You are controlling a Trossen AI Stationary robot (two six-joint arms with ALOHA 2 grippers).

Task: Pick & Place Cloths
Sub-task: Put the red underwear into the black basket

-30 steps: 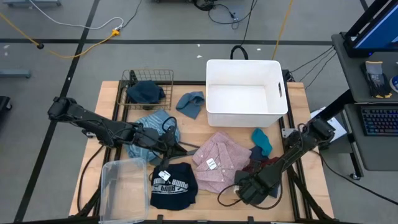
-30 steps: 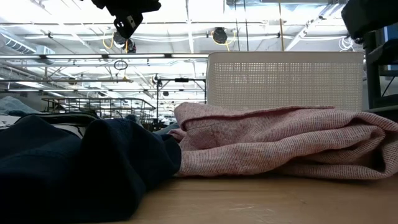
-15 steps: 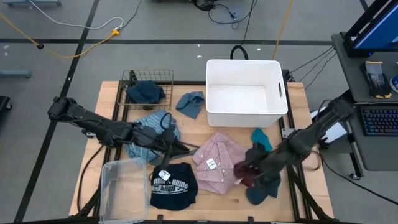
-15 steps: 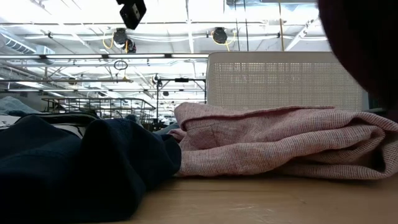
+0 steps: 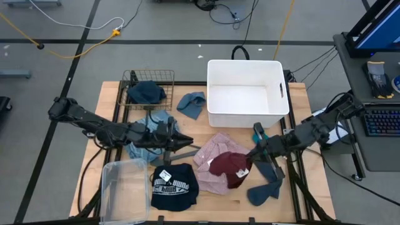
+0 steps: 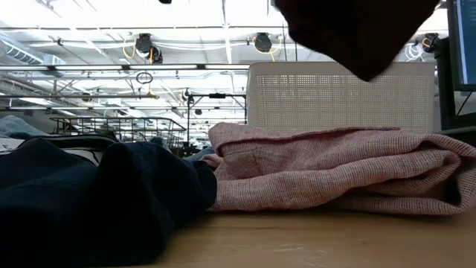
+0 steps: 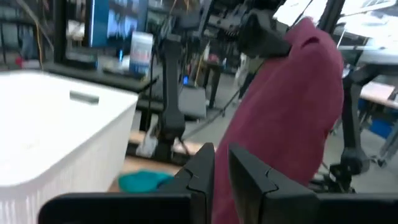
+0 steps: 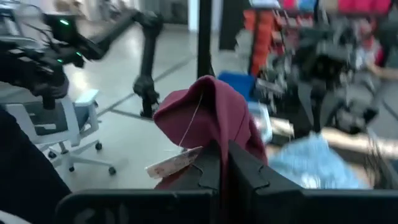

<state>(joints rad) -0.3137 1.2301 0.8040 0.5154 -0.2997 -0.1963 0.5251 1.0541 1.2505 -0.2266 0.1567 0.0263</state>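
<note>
We see the right gripper (image 5: pixel 255 152) clenched on the maroon cloth (image 5: pixel 228 169), lifted above the pink shirt (image 5: pixel 209 156). Left gripper (image 5: pixel 187 144) nearly closed, holding nothing. White bin (image 5: pixel 215 115) empty; most cloths remain on table (image 5: pixel 112 100).

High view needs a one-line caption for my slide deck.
Right hand lifts a maroon cloth above the pink checked shirt, beside the white plastic bin.
</note>
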